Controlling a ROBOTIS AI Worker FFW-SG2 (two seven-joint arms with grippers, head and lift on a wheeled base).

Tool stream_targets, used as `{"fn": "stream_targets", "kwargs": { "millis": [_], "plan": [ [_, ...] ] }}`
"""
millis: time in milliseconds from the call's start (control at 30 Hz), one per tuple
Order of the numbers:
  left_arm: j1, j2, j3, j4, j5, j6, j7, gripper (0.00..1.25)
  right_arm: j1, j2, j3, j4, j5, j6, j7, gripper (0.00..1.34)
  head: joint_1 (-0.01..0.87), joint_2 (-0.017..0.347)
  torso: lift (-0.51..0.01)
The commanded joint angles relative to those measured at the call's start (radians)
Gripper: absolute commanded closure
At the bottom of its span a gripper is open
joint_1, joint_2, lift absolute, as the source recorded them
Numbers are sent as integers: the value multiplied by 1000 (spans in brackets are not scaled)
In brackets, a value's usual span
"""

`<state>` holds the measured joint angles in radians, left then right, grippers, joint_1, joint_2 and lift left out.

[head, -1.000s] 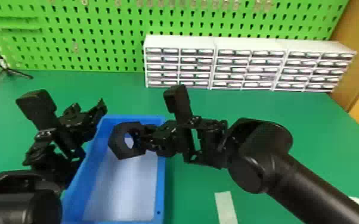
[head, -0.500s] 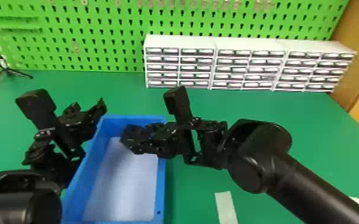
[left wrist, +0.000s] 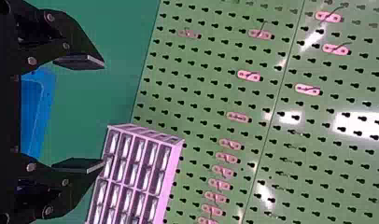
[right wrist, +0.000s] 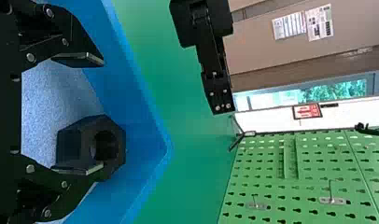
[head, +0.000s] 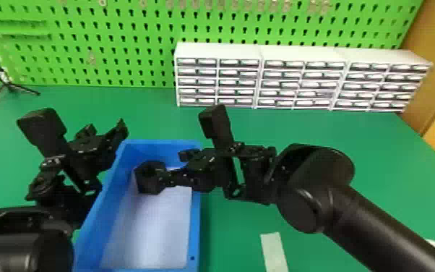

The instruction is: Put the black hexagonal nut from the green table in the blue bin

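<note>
One black hexagonal nut [head: 147, 182], one blue bin [head: 99, 209], two grippers, and three white drawer cabinets [head: 220, 81] in a row at the upper middle and right of the head view. There's one green pegboard [head: 119, 68] behind, one tripod [head: 7, 85] at upper left, one pale strip [head: 274, 253] at lower right of centre.

And look at the right gripper [head: 174, 167], near the middle of the frame: its fingers stand well apart! The nut is right at one of them, overlapping it in the right wrist view; whether they touch, I can't tell. It's within the bin's outline, towards the upper end, but I can't tell if it rests on the bottom.

The left gripper [head: 105, 126], left of centre, has its fingers wide apart too, with nothing between them.

Compared with a second ago, the right fingers have spread from together, and the nut has turned from its holed face to a blocky side.
</note>
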<state>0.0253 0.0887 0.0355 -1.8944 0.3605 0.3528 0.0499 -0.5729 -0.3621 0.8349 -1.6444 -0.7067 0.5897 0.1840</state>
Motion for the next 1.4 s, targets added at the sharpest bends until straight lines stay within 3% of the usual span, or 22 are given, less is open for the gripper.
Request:
{"fn": "stream_targets", "kwargs": {
  "millis": [0,433,733,900,1367],
  "plan": [
    [5,0,3,0,0,0,-1,499,13,3,-17,0,7,5,0,487,692,8,-97],
    [8,0,7,-2,0,-1,-1,499,59,12,-103,-3,47,9,0,486,692,8,-97],
    [8,0,7,-2,0,0,-1,499,122,23,-232,-38,138,-21,0,486,692,8,-97],
    [10,0,7,-2,0,0,-2,499,176,43,-347,-63,191,-21,0,486,692,8,-97],
    [10,0,10,-2,0,0,-1,499,341,129,-662,-133,312,-10,0,484,692,8,-97]
  ]
}}
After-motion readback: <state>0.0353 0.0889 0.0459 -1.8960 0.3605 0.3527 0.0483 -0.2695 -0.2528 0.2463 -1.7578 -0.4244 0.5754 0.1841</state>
